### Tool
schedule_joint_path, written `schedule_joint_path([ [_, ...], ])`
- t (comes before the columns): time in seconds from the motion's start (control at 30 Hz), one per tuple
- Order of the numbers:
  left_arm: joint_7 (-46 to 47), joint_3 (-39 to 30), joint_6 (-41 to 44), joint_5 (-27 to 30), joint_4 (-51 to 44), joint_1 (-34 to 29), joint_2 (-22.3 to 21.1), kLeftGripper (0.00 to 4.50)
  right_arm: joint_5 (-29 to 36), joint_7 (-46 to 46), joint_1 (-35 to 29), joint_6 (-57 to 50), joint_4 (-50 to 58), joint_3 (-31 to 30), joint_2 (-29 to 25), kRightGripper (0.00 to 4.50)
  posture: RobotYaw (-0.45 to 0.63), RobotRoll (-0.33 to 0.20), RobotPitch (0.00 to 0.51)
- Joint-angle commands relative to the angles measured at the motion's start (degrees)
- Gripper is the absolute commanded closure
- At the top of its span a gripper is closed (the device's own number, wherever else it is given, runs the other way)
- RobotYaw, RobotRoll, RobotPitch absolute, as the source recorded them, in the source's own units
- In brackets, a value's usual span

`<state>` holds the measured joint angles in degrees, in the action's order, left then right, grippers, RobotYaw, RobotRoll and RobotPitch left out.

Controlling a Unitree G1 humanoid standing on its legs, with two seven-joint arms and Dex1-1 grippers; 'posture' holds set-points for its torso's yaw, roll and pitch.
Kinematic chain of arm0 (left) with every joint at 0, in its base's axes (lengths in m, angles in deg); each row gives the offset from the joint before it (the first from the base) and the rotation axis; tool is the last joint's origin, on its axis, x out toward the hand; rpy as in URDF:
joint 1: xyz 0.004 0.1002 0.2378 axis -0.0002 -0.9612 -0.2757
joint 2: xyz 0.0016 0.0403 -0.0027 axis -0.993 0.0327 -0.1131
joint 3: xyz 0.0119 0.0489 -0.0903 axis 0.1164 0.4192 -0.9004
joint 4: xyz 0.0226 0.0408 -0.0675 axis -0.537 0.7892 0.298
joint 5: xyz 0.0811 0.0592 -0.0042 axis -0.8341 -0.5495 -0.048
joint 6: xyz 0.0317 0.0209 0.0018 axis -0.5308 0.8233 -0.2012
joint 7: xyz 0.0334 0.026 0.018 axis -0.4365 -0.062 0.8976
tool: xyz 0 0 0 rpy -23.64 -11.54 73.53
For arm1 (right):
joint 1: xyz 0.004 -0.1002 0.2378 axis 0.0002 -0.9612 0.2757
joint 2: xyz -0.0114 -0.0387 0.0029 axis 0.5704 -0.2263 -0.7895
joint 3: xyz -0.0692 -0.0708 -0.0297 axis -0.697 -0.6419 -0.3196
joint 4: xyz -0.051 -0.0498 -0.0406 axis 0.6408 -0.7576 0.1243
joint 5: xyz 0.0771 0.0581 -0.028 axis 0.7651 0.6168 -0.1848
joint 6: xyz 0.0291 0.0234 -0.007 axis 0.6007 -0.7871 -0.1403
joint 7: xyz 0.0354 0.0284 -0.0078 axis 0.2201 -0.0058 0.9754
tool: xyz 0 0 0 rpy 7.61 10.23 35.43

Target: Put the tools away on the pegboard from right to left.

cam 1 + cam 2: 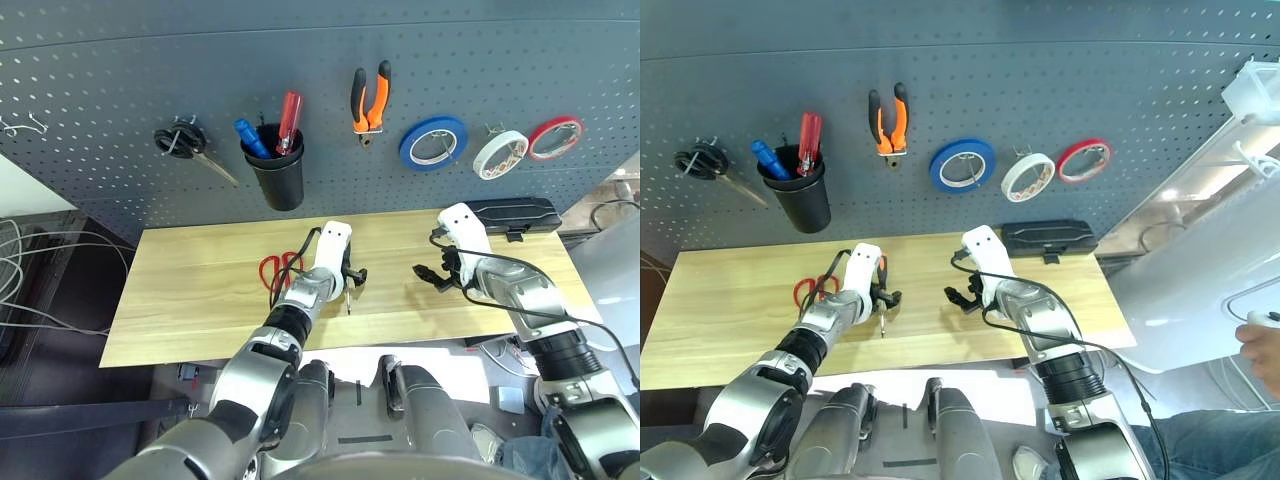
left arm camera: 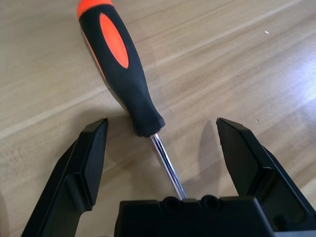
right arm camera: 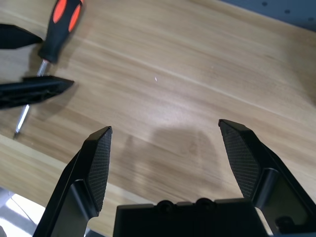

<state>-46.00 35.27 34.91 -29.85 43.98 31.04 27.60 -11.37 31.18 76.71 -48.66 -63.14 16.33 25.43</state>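
Observation:
The slim screwdriver, with its orange-and-black handle, lies flat on the wooden table. My left gripper is open, a finger on each side of the handle's lower end and shaft, not pinching. Just left of that gripper lie the red-handled scissors. My right gripper is open over bare wood to the right. On the pegboard the orange-and-black pliers and the whitish tape roll hang on hooks.
The pegboard also carries black-handled scissors, a black cup holding blue and red screwdrivers, a blue tape roll and a red tape roll. A black case lies at the table's back right. Cables trail left of the table.

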Motion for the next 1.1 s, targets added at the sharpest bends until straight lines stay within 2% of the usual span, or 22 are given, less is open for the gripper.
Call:
schedule_joint_path([
  [0.03, 1.5, 0.6, -1.9, -1.6, 3.0, -0.2, 0.5, 0.97, 0.4, -0.6, -0.6, 0.2, 0.4, 1.2, 0.3, 0.00, -0.04, 0.000, 0.254],
  [0.27, 2.0, 0.2, -7.1, -2.5, 3.0, -0.9, 0.4, 3.46, 0.4, -0.9, -0.2, 2.3, -0.4, 1.9, 0.9, 0.00, -0.03, 0.000, 0.250],
  [0.33, 1.2, -0.2, -9.0, -2.1, 1.5, -1.5, 0.1, 3.91, 0.4, -0.4, -0.2, 3.1, -0.6, 1.7, 0.8, 0.00, -0.03, 0.000, 0.250],
  [0.47, -3.1, -0.6, -15.0, -0.6, -8.9, -6.6, -2.6, 3.91, 0.7, 2.2, 0.2, 5.8, -0.7, 1.2, 0.0, 0.00, 0.00, 0.000, 0.237],
  [0.53, -6.6, -0.5, -18.9, 0.8, -17.5, -11.2, -4.3, 3.91, 1.3, 4.1, 0.5, 6.5, -0.1, 1.0, -0.3, 0.00, 0.00, 0.000, 0.233],
  [0.67, -14.5, -1.9, -24.8, 7.7, -38.3, -22.8, -7.8, 3.91, 3.1, 8.8, 2.2, 7.9, 1.3, 1.1, -1.3, 0.00, 0.04, 0.000, 0.226],
  [0.8, -18.1, -1.8, -26.1, 12.2, -51.7, -29.8, -9.5, 3.91, 4.0, 12.7, 4.1, 10.7, 0.8, 0.4, -2.0, 0.00, 0.06, 0.000, 0.222],
  [0.9, -16.2, -3.2, -24.5, 15.4, -60.5, -30.8, -8.6, 3.91, 4.5, 15.9, 5.6, 16.3, -0.4, -0.1, -1.0, 0.00, 0.08, 0.000, 0.215],
  [1.1, -12.0, -3.6, -18.6, 19.0, -74.7, -26.0, -7.8, 3.91, 6.2, 20.2, 8.3, 28.3, -3.0, 0.2, 2.5, 0.00, 0.11, 0.000, 0.206],
])
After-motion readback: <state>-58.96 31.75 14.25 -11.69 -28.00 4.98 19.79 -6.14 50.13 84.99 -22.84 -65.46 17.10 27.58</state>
